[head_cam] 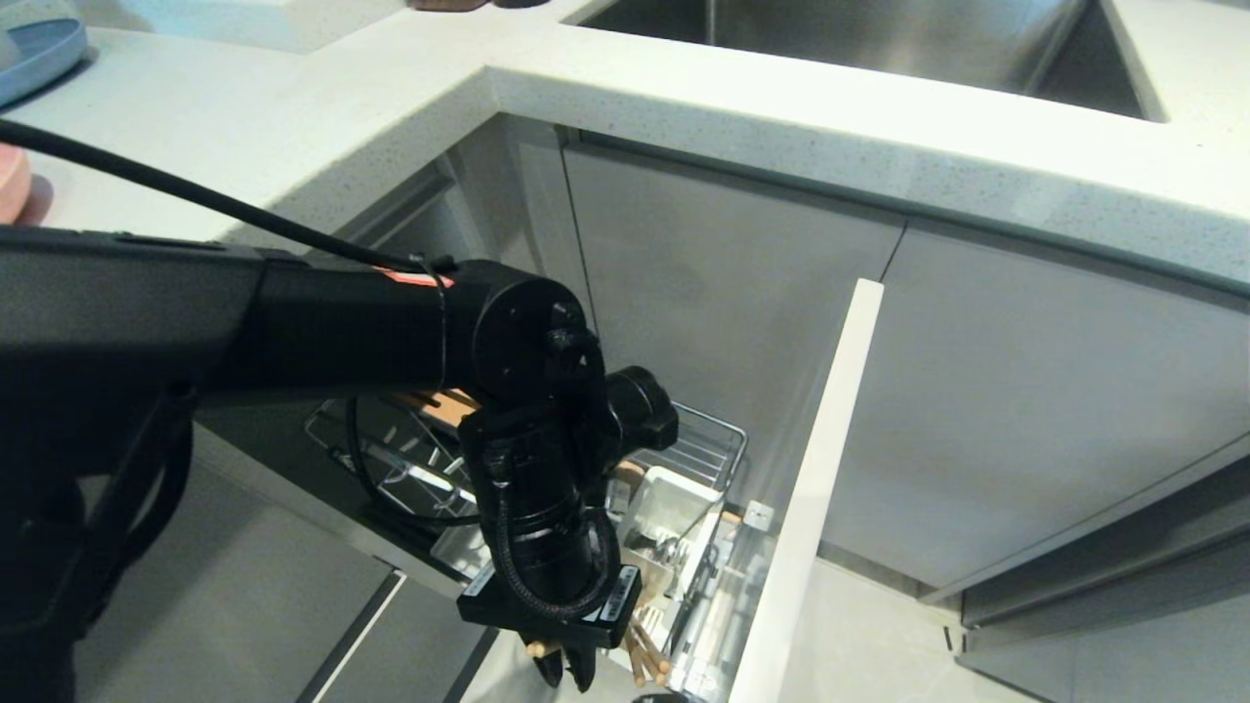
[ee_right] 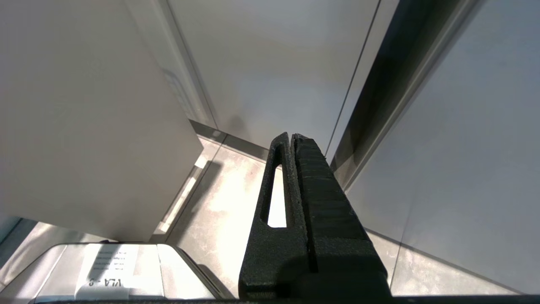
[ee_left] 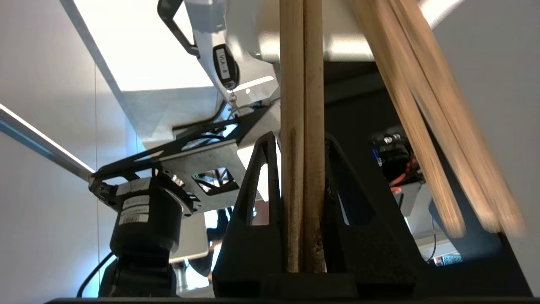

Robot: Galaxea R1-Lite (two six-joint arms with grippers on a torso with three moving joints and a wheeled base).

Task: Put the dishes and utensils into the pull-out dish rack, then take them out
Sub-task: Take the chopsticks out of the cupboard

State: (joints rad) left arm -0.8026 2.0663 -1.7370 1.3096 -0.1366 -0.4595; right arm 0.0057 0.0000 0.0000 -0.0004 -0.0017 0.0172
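My left gripper (ee_left: 300,139) is shut on a pair of light wooden chopsticks (ee_left: 301,84), which run straight out between the two black fingers. In the head view this gripper (head_cam: 571,674) points down at the near end of the pull-out dish rack (head_cam: 708,430), beside its white utensil caddy (head_cam: 674,503). More wooden sticks (ee_left: 426,126) lean blurred next to the held pair, and their ends (head_cam: 646,656) show by the caddy. A pink dish (head_cam: 12,181) sits on the counter at the far left edge. The right gripper (ee_right: 292,137) is shut and empty, parked low over the floor.
The white drawer front (head_cam: 811,488) stands open to the right of the rack. A slotted wooden board (head_cam: 444,402) lies in the rack behind my arm. A blue plate (head_cam: 39,49) sits at the counter's far left, and the steel sink (head_cam: 859,39) lies beyond.
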